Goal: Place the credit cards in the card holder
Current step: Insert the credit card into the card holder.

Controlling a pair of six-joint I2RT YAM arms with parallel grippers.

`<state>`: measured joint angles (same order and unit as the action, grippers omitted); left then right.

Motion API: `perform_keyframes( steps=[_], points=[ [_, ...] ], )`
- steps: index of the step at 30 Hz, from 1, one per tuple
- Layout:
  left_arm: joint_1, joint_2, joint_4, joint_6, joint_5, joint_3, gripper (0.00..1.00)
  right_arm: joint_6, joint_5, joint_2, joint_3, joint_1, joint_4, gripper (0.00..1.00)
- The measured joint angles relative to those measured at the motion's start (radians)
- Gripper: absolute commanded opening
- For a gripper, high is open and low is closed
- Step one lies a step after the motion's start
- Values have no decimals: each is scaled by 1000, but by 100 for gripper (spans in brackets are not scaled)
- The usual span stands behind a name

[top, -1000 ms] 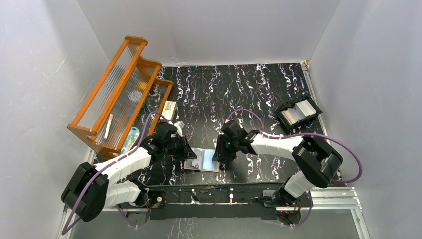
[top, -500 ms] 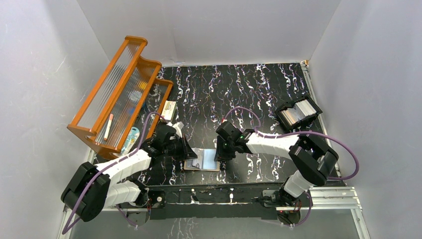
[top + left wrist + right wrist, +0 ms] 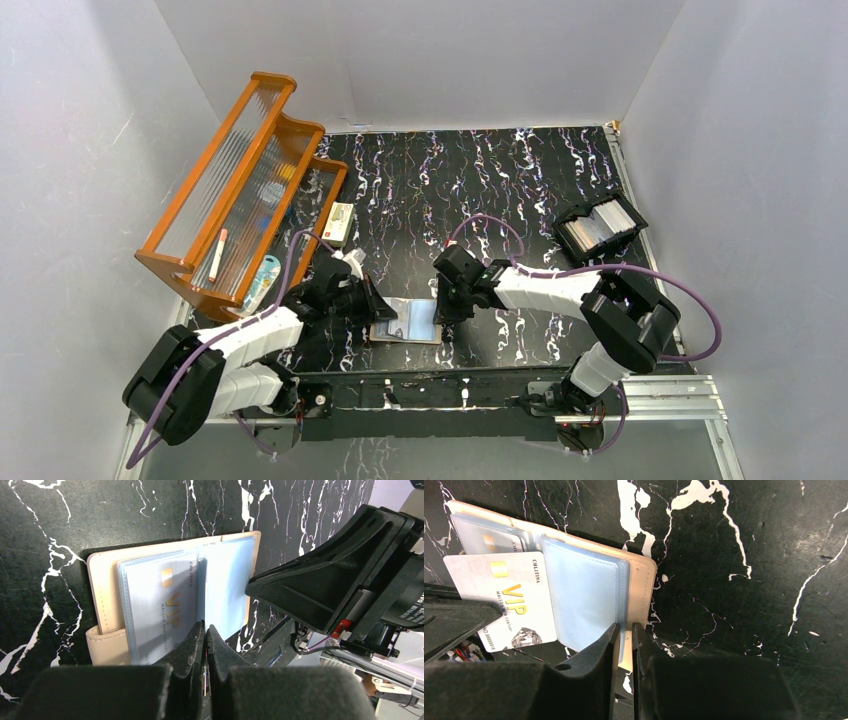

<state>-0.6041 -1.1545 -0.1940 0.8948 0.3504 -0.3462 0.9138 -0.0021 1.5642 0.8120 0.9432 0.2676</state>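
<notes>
One white VIP-lettered credit card (image 3: 509,600), pinched in the near-shut left hand (image 3: 205,630), points lengthwise into the open tan leather-like card holder (image 3: 644,580), clamped opposite by the right hand (image 3: 625,627).

Beige card holder (image 3: 642,587) lies open flat on the black marbled table (image 3: 749,630); a white VIP credit card (image 3: 509,600) protrudes from a clear pocket.

2 credit cards (image 3: 504,600); 1 card holder (image 3: 642,587); 1 orange rack (image 3: 235,180); 1 black tray (image 3: 598,226); 1 white box (image 3: 341,222).
</notes>
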Motion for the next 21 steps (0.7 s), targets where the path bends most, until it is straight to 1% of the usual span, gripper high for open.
perform_keyframes(
  steps=[10, 16, 21],
  points=[
    [0, -27, -97, 7, 4, 34, 0, 0, 0, 0, 0, 1, 0, 23],
    [0, -51, -122, 5, 5, 41, 0, 0, 0, 0, 0, 1, -1, 23],
    [0, -58, -121, -14, 4, 41, 4, 0, 0, 0, 0, 1, 0, 23]
  ],
)
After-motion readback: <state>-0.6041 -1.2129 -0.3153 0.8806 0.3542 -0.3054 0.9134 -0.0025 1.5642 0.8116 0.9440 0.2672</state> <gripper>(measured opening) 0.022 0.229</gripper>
